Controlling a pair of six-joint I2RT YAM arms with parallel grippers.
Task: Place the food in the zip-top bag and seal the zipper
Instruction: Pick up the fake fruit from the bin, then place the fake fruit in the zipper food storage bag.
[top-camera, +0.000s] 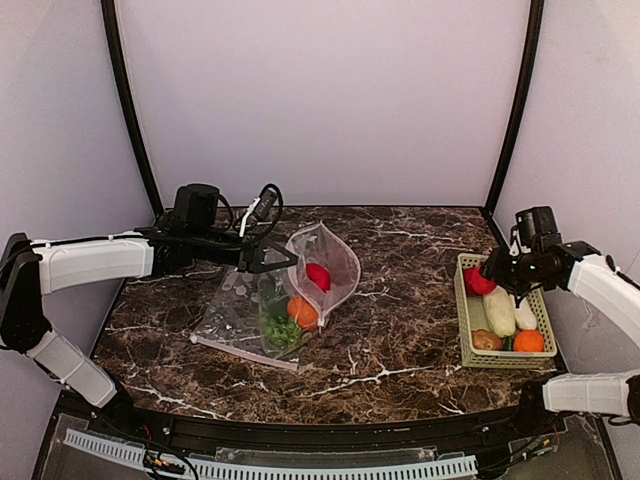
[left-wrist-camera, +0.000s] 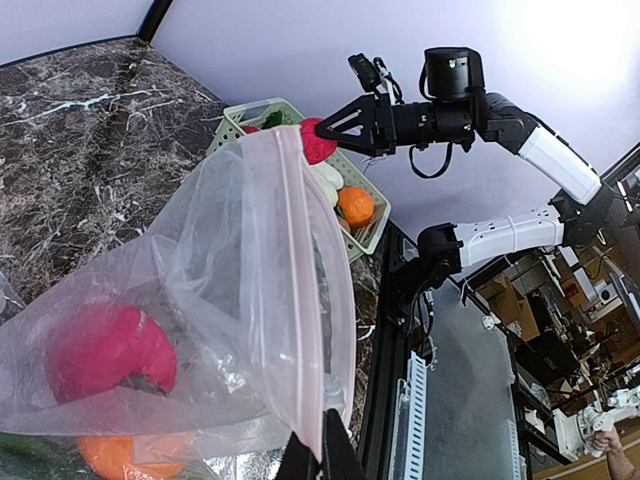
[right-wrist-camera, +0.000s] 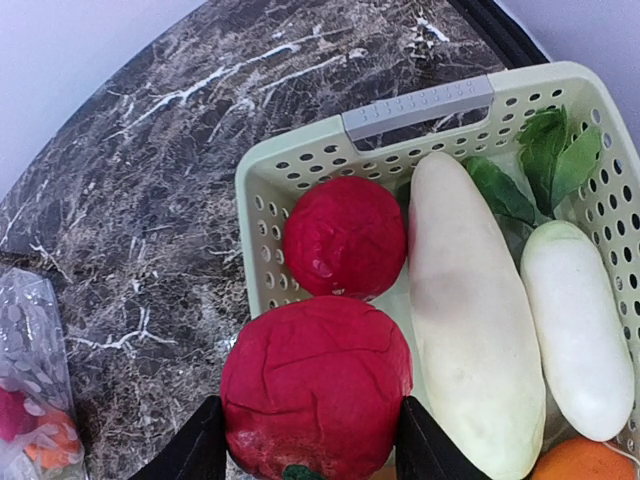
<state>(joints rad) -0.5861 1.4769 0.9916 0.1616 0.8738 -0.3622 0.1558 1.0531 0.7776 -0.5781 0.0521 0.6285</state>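
Note:
The clear dotted zip-top bag (top-camera: 322, 262) stands open mid-table, holding a red apple (top-camera: 318, 276), an orange (top-camera: 302, 311) and greens (top-camera: 281, 331). My left gripper (top-camera: 283, 262) is shut on the pink zipper strip (left-wrist-camera: 296, 300) at the mouth edge, pinching it between the fingertips (left-wrist-camera: 322, 452). My right gripper (right-wrist-camera: 310, 445) is shut on a red apple (right-wrist-camera: 315, 385) and holds it over the basket's left end (top-camera: 480, 281). A second red apple (right-wrist-camera: 343, 237), two white radishes (right-wrist-camera: 470, 320), leafy greens (right-wrist-camera: 555, 150) and an orange (right-wrist-camera: 585, 462) lie in the basket.
The pale green slotted basket (top-camera: 463, 312) sits at the table's right edge, with a brown potato (top-camera: 486, 340) in it. The lower side of the open bag lies flat on the table. Black frame posts stand at the back corners.

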